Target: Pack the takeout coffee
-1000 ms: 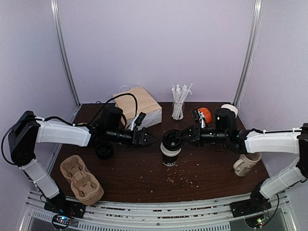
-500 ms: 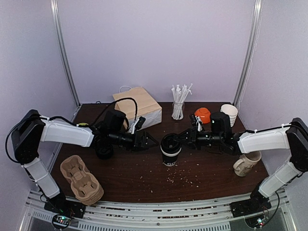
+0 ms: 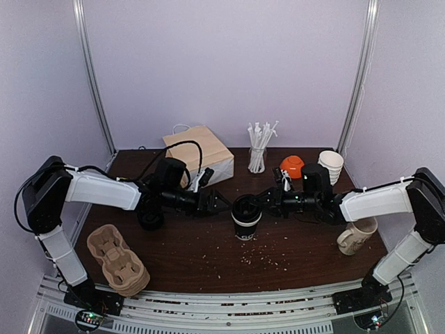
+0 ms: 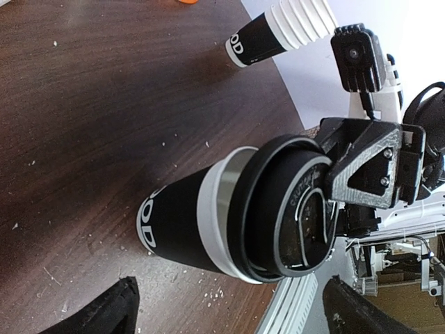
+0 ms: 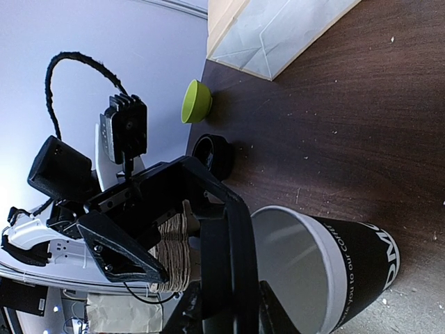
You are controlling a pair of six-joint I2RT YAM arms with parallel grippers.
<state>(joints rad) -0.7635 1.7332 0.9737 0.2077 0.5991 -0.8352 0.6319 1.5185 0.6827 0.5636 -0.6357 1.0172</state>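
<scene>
The takeout coffee cup (image 3: 247, 224) is black with a white band and stands upright mid-table, seen too in the left wrist view (image 4: 174, 219) and the right wrist view (image 5: 358, 268). Its black plastic lid (image 3: 247, 207) (image 4: 288, 209) (image 5: 236, 257) hangs tilted at the cup's mouth, not seated, and the white inside still shows. My right gripper (image 3: 259, 202) (image 5: 233, 316) is shut on the lid's edge from the right. My left gripper (image 3: 221, 204) (image 4: 226, 313) stands open just left of the cup, fingers either side of it and touching nothing.
A brown paper bag (image 3: 201, 149) lies at the back left and a glass of straws (image 3: 258, 149) at the back centre. An orange bowl (image 3: 292, 165), white cup stack (image 3: 332, 162) and cream mug (image 3: 356, 236) are on the right. Cardboard cup carriers (image 3: 118, 259) sit front left.
The right gripper has brought the lid slightly down and left onto the cup's mouth. The left gripper has edged right, closer to the cup, still open.
</scene>
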